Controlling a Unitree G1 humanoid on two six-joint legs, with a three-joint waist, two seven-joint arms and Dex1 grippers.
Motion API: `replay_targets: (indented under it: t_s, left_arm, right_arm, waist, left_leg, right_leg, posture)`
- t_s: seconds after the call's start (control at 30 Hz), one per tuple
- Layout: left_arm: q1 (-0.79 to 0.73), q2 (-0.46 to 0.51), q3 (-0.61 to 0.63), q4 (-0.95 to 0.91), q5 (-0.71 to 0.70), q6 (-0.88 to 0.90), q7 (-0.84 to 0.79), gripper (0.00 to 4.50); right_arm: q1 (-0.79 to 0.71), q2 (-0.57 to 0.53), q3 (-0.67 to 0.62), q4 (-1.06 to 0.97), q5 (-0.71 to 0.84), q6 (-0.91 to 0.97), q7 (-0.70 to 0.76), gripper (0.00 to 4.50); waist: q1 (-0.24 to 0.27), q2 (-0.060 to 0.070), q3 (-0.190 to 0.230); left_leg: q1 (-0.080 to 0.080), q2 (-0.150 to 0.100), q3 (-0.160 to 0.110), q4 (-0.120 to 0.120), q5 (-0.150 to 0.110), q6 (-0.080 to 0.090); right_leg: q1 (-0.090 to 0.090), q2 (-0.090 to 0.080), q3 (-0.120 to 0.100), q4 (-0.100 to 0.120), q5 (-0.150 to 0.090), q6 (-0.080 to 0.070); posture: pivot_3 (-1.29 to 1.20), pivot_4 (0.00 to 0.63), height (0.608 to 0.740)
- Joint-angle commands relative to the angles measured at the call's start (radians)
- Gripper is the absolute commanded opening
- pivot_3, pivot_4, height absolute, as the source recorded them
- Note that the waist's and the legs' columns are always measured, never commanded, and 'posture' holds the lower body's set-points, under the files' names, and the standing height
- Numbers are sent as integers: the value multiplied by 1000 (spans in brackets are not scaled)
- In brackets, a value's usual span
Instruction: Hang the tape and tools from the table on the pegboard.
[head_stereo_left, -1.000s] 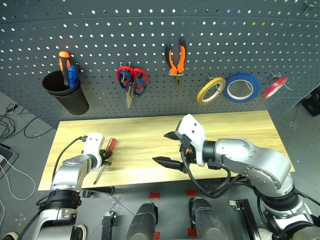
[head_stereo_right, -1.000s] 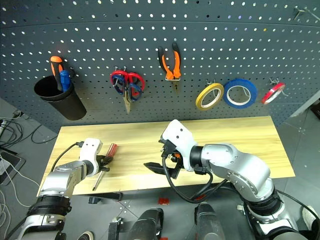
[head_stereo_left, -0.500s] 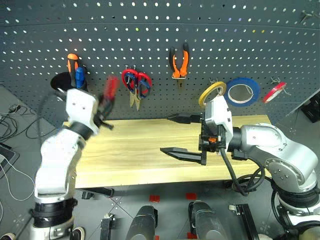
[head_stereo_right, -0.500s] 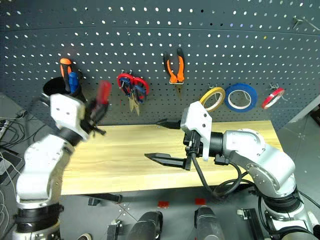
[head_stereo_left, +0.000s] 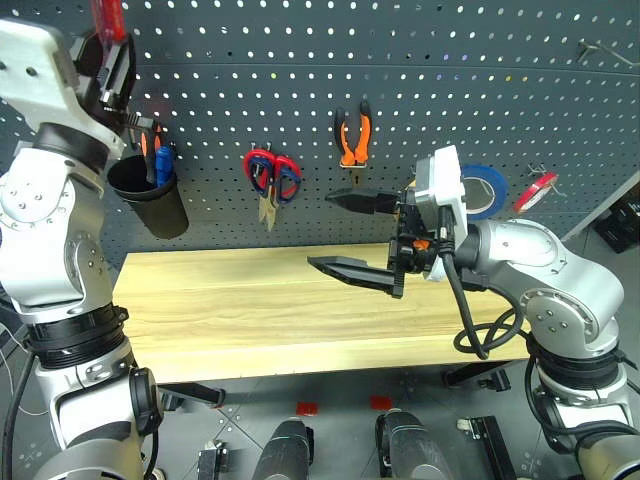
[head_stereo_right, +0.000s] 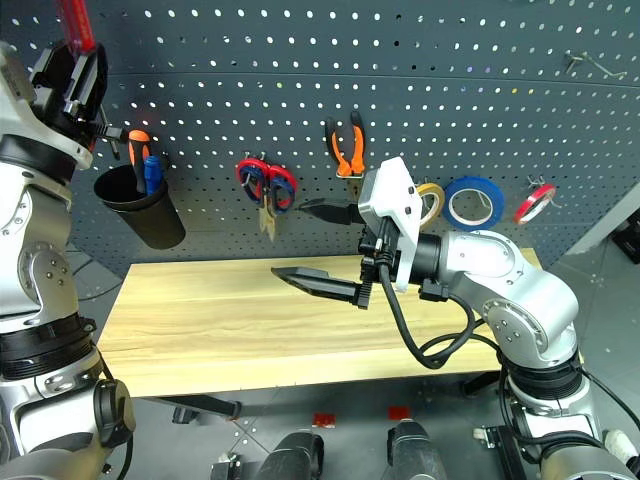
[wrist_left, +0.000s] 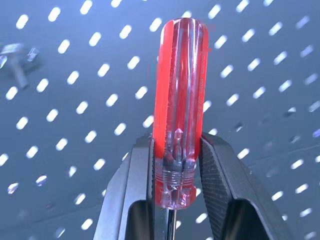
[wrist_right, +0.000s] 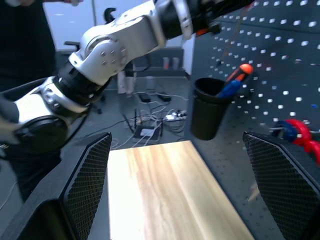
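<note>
Pegboard (head_stereo_left: 300, 80) behind | left fingers (wrist_left: 220, 185) grip screwdriver (wrist_left: 180, 100), shaft visible | right fingers (head_stereo_left: 350, 272) wide, empty

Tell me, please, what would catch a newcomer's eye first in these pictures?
Most striking is the red-handled screwdriver, clamped in the left gripper and raised high against the dark pegboard, above the black cup of tools. Next comes the right gripper, spread wide open over the bare wooden table. Behind it hang scissors, orange pliers and tape rolls.
</note>
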Motion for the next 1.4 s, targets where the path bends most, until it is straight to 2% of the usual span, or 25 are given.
replay_targets:
  t_s: [0.03, 0.5, 0.57, 0.67, 0.8, 0.9, 1.13, 1.27, 1.4]
  left_arm:
    - [6, -6, 27, 39, 0, -56, 15, 904]
    - [98, -65, 7, 178, 35, -205, 63, 904]
    - [105, -73, 11, 172, 31, -210, 68, 1619]
    - [119, -85, 17, 126, 37, -188, 108, 2463]
    - [136, -108, 27, 34, 68, -57, 240, 3661]
    - [160, -128, 10, -64, 105, 42, 321, 3661]
    - [304, -147, -80, -307, 50, 121, 212, 3661]
    - [416, -167, -110, -353, 67, 82, 180, 3661]
    - [510, -207, -94, -341, 76, 34, 190, 3661]
  right_arm:
    - [-28, 14, -16, -13, 2, -24, -20, 4500]
    - [-53, 28, -11, -3, 10, -26, -27, 4500]
    - [-50, 25, -11, -4, 9, -27, -23, 4500]
    - [-44, 19, -11, -3, 6, -30, -17, 4500]
    - [-37, 13, -14, 8, 1, -38, -7, 4500]
    - [-23, 13, -22, 33, -11, -58, -4, 4500]
    - [72, 75, -75, 83, -108, -157, -145, 4500]
    - [220, 124, -95, 111, -223, -316, -211, 4500]
    - [388, 135, -80, 158, -361, -475, -247, 4500]
  waist:
    - [0, 0, 0]
    - [0, -3, -4]
    - [0, -3, -7]
    - [-1, -3, -19]
    - [-1, -4, -32]
    - [0, -4, -51]
    - [6, -3, -99]
    - [8, -3, -137]
    - [18, -1, -145]
  left_leg:
    - [0, 0, 0, 0, 0, 0]
    - [-2, 0, -2, 7, 0, 0]
    - [-2, 0, -2, 8, 0, 1]
    - [-2, 0, -2, 8, 0, 1]
    - [-2, 0, -2, 9, 0, 1]
    - [-1, -1, -2, 9, -1, 1]
    - [0, -2, -2, 8, -1, 2]
    - [3, -3, 0, 5, -1, 2]
    - [20, -10, 2, -4, -2, 2]
  right_leg:
    - [0, 0, 0, 0, 0, 0]
    - [0, -2, -1, 4, 0, 0]
    - [0, -3, -1, 4, 0, 0]
    - [0, -3, -1, 4, 0, 0]
    - [1, -4, 0, 5, 0, 0]
    - [1, -4, 0, 5, 0, 0]
    - [3, -4, 1, 4, 0, 0]
    - [5, -4, 2, 3, 0, 0]
    - [18, -4, 6, -2, 0, 0]
  posture:
    - [-5, 107, 740]
    - [-10, 107, 740]
    - [-9, 102, 740]
    - [-4, 92, 740]
    - [10, 75, 740]
    - [27, 60, 740]
    - [69, 22, 740]
    - [76, 2, 740]
    - [76, 0, 740]
